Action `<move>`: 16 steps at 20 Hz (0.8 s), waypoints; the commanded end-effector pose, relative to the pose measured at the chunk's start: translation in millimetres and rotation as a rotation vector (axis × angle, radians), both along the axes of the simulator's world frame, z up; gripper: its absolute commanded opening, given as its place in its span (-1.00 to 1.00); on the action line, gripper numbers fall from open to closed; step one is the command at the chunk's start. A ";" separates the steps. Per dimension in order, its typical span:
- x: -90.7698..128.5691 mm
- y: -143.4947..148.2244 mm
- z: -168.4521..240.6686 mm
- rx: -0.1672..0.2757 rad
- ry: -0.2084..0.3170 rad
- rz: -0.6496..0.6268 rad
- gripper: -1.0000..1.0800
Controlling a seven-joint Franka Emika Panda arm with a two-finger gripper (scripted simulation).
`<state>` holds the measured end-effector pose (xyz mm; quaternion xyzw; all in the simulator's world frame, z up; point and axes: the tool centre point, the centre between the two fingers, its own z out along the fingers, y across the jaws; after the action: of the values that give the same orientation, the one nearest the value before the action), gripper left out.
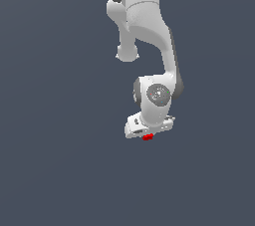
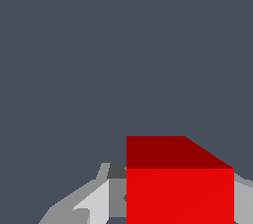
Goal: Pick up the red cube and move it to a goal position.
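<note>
Jaws clamped on the cube [image 2: 180,196], fingers [image 2: 94,203] pressed to its sides. Cube held right between them under the gripper [image 1: 147,137], poking out below the white hand. No goal marker visible anywhere on the grey ground; carry direction cannot be judged.

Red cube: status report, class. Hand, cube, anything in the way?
Hand shut on red cube. Cube sits between the fingers, under the wrist. Nothing else in view, path looks clear.

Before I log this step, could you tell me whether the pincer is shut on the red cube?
Shut on it, apparently: in the wrist view the red cube sits between the pincer fingers, grey on both sides.
</note>
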<state>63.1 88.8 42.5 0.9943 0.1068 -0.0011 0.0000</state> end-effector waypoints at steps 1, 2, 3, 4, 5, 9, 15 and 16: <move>-4.0 -1.8 13.0 0.000 -0.002 0.000 -1.00; -6.2 -2.6 18.9 0.000 -0.002 0.000 -1.00; -8.5 -3.5 25.2 0.000 -0.002 0.000 -1.00; -11.1 -4.5 32.1 0.000 -0.002 0.000 -1.00; -13.8 -5.6 39.5 0.000 -0.002 0.000 -1.00; -26.5 -10.5 74.1 0.000 -0.002 0.000 -1.00; -47.4 -18.7 131.7 0.000 -0.002 0.000 -1.00; -51.0 -20.1 141.7 0.000 -0.002 0.000 -1.00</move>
<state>17.8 70.8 168.7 0.9943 0.1068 -0.0006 0.0003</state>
